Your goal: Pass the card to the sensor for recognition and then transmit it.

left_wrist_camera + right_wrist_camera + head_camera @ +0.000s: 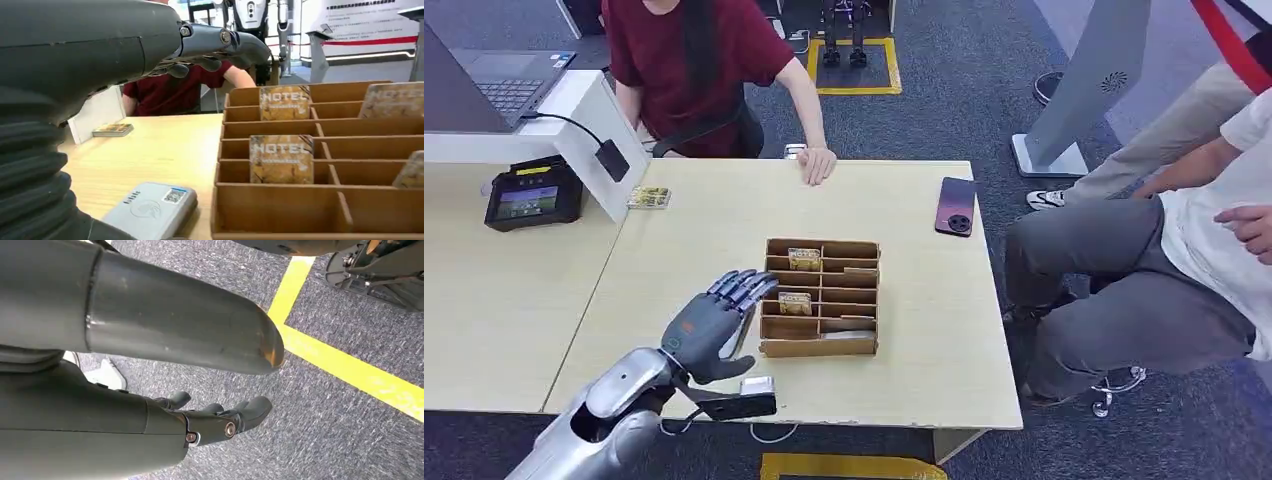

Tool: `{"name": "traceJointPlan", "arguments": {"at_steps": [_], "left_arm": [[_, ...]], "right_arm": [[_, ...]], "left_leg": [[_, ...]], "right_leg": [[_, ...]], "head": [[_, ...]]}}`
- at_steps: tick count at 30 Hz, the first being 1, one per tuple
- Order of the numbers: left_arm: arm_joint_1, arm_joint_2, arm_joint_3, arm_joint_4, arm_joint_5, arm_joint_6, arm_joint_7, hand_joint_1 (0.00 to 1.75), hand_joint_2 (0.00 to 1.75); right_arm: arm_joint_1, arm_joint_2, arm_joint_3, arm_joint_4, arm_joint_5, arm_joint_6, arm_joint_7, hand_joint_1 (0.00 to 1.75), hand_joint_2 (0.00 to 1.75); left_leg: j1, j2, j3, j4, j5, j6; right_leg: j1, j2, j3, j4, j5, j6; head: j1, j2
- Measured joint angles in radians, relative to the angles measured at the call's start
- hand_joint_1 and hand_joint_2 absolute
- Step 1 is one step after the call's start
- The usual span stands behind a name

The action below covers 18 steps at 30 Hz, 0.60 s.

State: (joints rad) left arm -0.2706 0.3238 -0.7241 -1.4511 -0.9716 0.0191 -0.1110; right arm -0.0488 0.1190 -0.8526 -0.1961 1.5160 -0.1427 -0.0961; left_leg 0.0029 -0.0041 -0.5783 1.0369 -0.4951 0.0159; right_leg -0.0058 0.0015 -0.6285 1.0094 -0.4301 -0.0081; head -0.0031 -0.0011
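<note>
Wooden table (724, 230) | left robot hand (714, 320) spread, empty | card (795, 303) just beside fingertips

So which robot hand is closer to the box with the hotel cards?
The left. The left robot hand hovers open right beside the wooden box. The right robot hand hangs down over the carpet, away from the table.

Light wooden table (724, 230) on grey carpet (964, 90) (yellow-taped).
</note>
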Motion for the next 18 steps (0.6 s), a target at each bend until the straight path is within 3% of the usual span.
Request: {"name": "traceJointPlan", "arguments": {"at_steps": [18], "left_arm": [[0.001, -0.047, -0.023, 0.058, -0.024, 0.014, 0.018, 0.00, 1.75]], "right_arm": [[-0.002, 0.003, 0.000, 0.000, 0.005, 0.001, 0.001, 0.00, 0.00]], "left_leg": [[0.000, 0.000, 0.000, 0.000, 0.000, 0.000]], "right_leg": [[0.000, 0.000, 0.000, 0.000, 0.000, 0.000]], "head": [[0.000, 0.000]]}}
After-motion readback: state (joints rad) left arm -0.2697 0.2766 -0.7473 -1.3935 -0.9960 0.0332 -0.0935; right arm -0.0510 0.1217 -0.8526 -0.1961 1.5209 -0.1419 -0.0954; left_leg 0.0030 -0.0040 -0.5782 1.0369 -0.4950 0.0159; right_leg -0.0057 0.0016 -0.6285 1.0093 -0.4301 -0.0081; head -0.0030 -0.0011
